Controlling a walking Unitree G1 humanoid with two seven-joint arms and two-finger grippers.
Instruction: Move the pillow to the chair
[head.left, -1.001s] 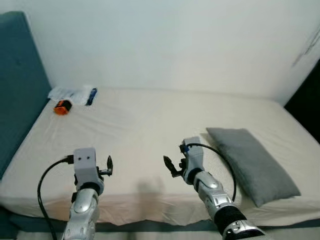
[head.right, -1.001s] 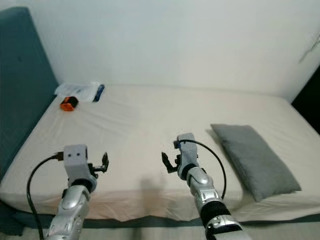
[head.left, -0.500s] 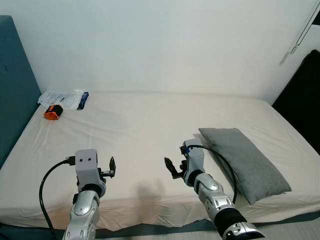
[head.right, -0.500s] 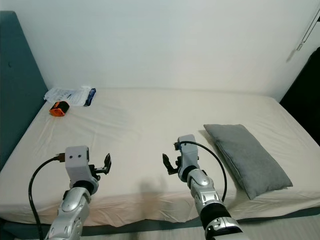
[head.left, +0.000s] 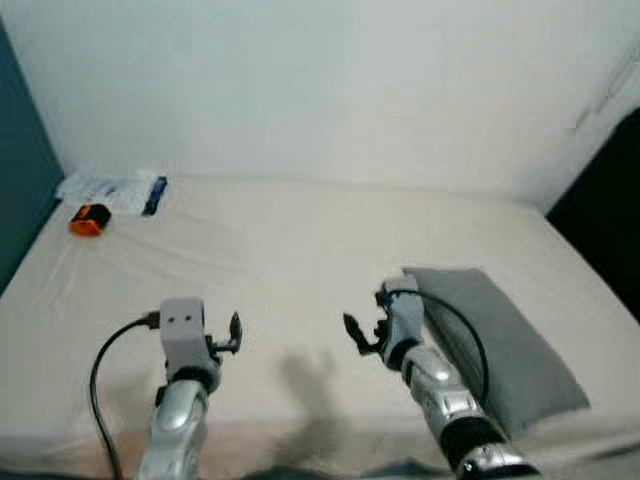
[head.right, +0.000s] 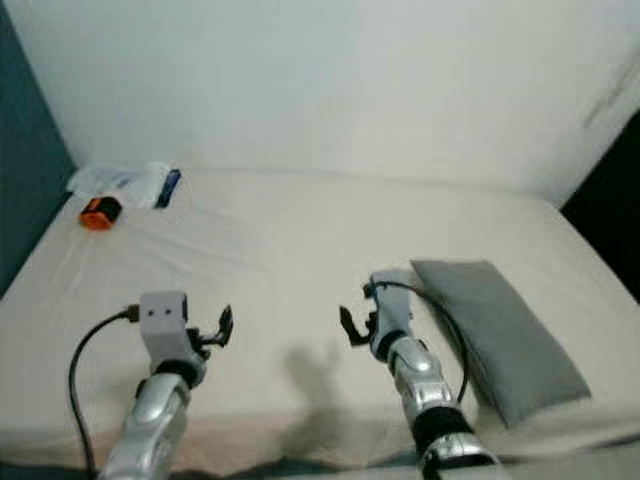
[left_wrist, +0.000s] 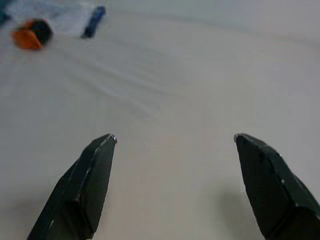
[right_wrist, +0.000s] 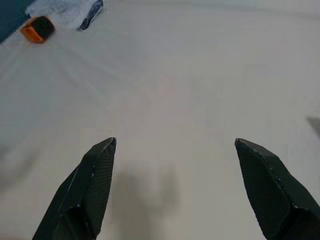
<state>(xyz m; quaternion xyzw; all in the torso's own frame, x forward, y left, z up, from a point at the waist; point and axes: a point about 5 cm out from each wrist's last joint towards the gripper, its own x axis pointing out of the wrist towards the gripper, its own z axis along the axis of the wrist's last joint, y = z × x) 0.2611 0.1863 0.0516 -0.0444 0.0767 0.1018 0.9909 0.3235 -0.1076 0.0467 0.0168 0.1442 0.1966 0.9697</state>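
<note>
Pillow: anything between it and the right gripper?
Nothing visible. The grey pillow lies flat on the bed, just to the right of the open right gripper, with only bare sheet between them. The open left gripper is farther off.

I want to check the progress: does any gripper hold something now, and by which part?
Nothing is held. The left gripper and the right gripper are both open above the bed; the grey pillow lies untouched beside the right arm.

Head stereo looks down at bed (head.left: 300, 240) — wrist views share sheet.
</note>
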